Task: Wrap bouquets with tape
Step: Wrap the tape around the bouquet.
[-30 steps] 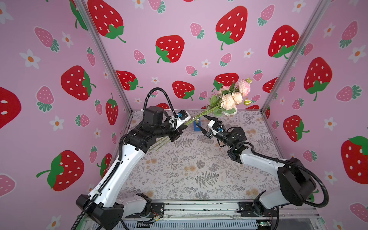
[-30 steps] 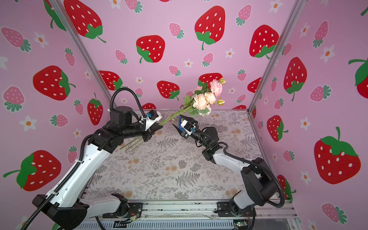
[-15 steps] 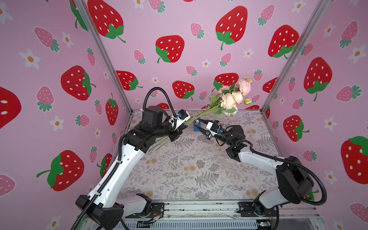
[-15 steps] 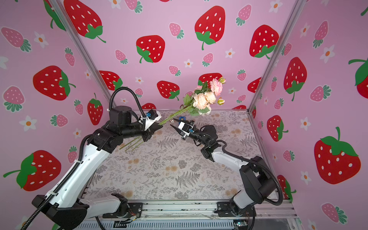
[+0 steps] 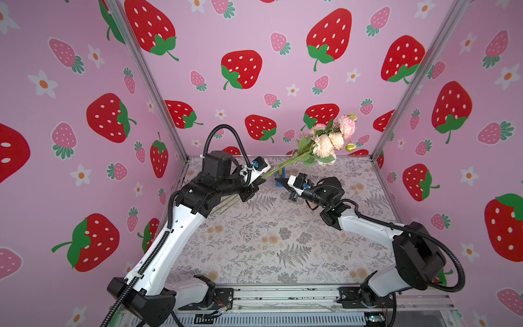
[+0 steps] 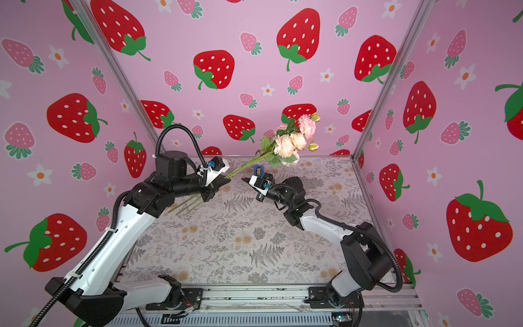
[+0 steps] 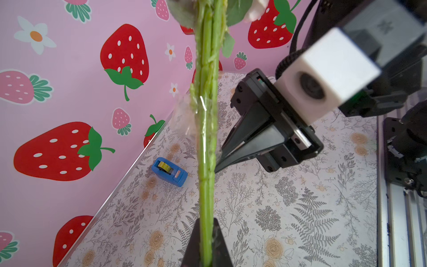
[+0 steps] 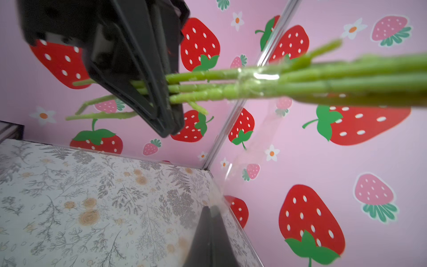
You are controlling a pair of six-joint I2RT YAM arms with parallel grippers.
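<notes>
The bouquet (image 5: 328, 141) is held tilted above the table, its pink and cream blooms up toward the back wall. My left gripper (image 5: 261, 177) (image 6: 226, 178) (image 7: 206, 222) is shut on its green stems (image 7: 206, 138). A band of clear tape (image 7: 203, 108) is stuck round the stems (image 8: 231, 90). A loose strip of it (image 8: 233, 161) runs to my right gripper (image 8: 211, 208), which is shut on the strip's end. That gripper (image 5: 278, 179) (image 6: 244, 179) points at the stems just right of the left gripper. The blue tape dispenser (image 7: 169, 172) (image 5: 280, 177) (image 6: 258, 170) stands on the table behind it.
The floral-print table (image 5: 268, 240) is enclosed by pink strawberry walls on three sides, with metal corner posts (image 5: 147, 85) at the back. The stem ends (image 5: 226, 205) stick out below the left wrist. An aluminium rail (image 5: 283, 294) runs along the front edge.
My right gripper has gone from open to shut and has moved left, closer to the stems. The left arm and the bouquet have stayed put.
</notes>
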